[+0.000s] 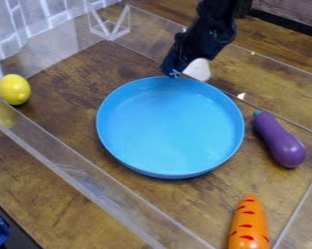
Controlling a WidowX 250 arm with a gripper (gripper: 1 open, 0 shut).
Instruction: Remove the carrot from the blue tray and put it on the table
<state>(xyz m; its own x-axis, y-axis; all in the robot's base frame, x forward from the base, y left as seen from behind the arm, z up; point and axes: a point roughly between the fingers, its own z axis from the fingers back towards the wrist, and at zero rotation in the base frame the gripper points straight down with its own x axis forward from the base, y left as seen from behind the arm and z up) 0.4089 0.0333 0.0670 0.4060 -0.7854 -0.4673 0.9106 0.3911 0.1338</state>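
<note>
Orange and ridged, the carrot lies on the table at the lower right, outside the tray and clear of its rim, green end toward the bottom edge. Well apart from it, across the whole tray, the gripper hangs over the tray's far rim, pointing steeply down. Its dark fingers blur together, so I cannot tell whether they stand apart or together; something white shows at their tips. A purple eggplant lies right of the tray, between gripper and carrot. A lemon sits far left by the clear wall.
</note>
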